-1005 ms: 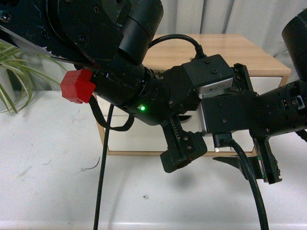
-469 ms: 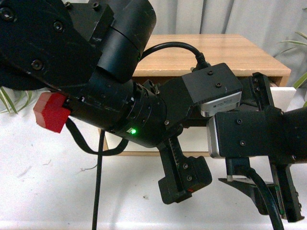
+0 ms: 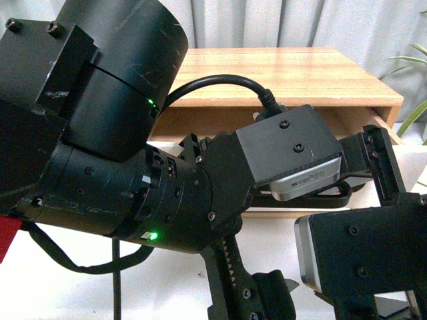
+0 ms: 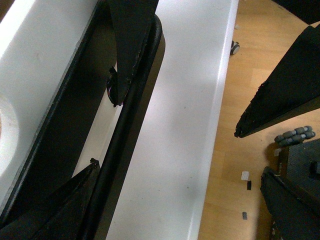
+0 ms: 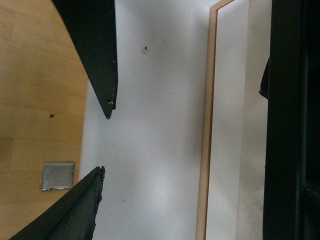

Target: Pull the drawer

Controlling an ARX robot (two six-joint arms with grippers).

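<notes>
The drawer (image 3: pixel 408 168) stands pulled out of the wooden cabinet (image 3: pixel 287 70), leaving a dark opening (image 3: pixel 200 124) under the top. In the left wrist view its white front (image 4: pixel 35 55) and long black bar handle (image 4: pixel 125 132) run past my left gripper (image 4: pixel 177 150). That gripper is open, one finger (image 4: pixel 62 210) tucked against the handle and the other (image 4: pixel 292 205) out over the floor. My right gripper (image 5: pixel 182 145) is open too. One of its fingers (image 5: pixel 75 210) is over the table, and the other blends with the black handle (image 5: pixel 290 150).
The white table (image 4: pixel 170 125) carries the cabinet, and its edge drops to a wooden floor (image 4: pixel 235 75). My left arm (image 3: pixel 113 167) fills most of the front view, with the right wrist housing (image 3: pixel 360 253) low on the right. Plant leaves (image 3: pixel 413 113) show beside the cabinet.
Both arms have drawn back toward the camera and the drawer front has come out with them. A dark opening now shows under the cabinet top.
</notes>
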